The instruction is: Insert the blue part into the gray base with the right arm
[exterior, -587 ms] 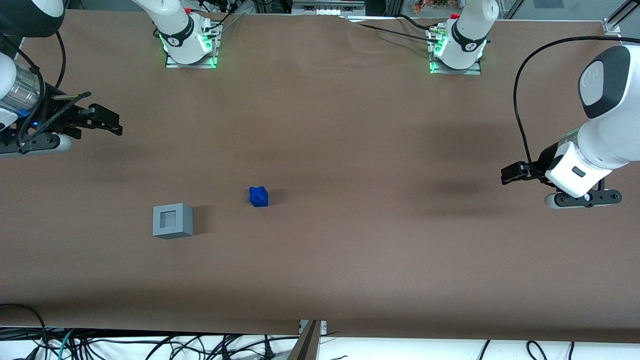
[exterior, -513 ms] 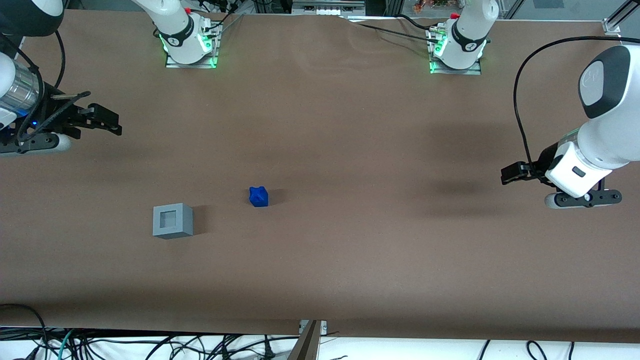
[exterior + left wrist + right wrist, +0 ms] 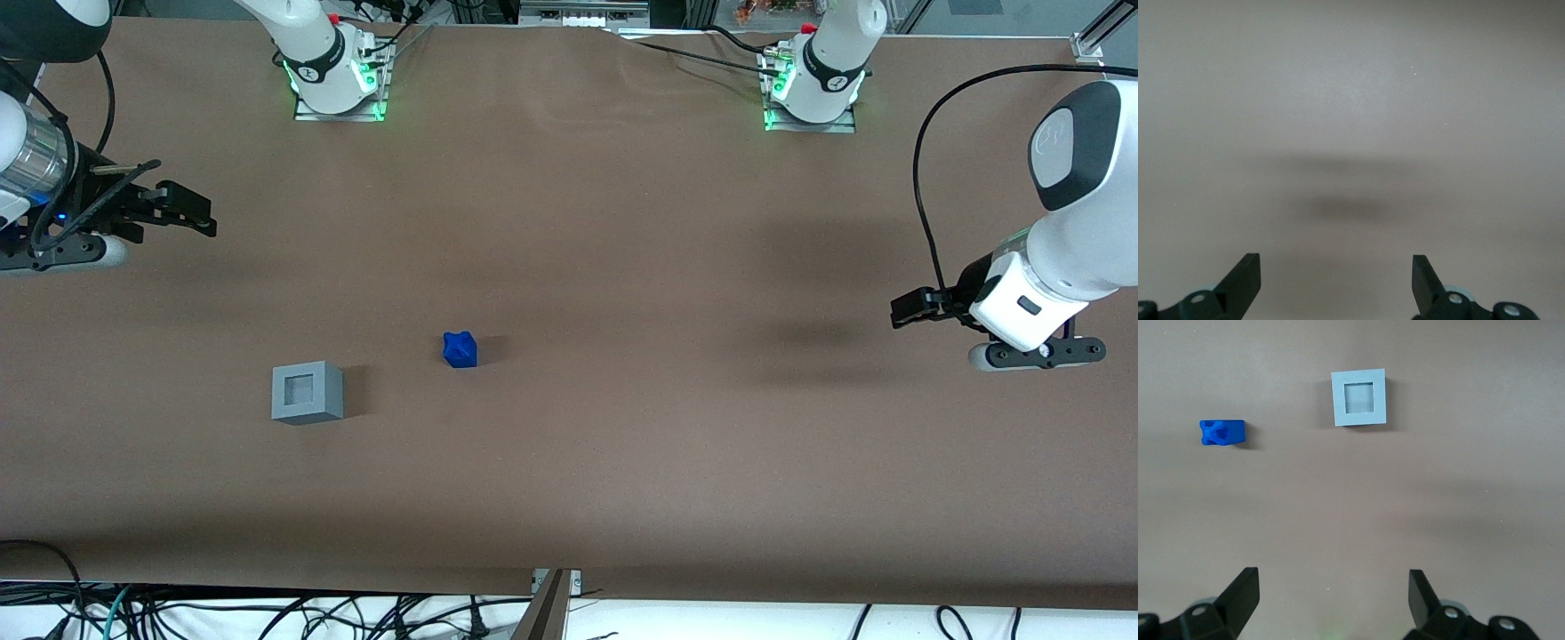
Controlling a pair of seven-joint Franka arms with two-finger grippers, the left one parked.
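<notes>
**Operator:** Change noted over the last half second?

**Technician:** None. End effector (image 3: pixel 185 213) on the right arm (image 3: pixel 31 160) held still, at the working arm's end of the surface (image 3: pixel 622 267). No descent detected. Fingers (image 3: pixel 1245 587) spread wide in the right wrist view, nothing held between them.

**Operator:** Position of the task items?

**Technician:** Unmoved. Blue part (image 3: pixel 460 349) resting free on the surface, well apart from the end effector and nearer the front camera than it. Gray base (image 3: pixel 307 393) also on the surface, near the blue part but not touching, slightly nearer the front camera and more toward the working arm's end. Recess facing up and vacant. Both items seen from the wrist camera as well: blue part (image 3: pixel 1222 432) and gray base (image 3: pixel 1359 398), clear of the fingers.

**Operator:** Meaning for the task?

**Technician:** Judged as the very start: approach not yet begun, no grasp made, insertion not started. Next step, most likely: travel toward the blue part, then lowering over it with the fingers kept apart. No drift recorded so far toward the part.
</notes>
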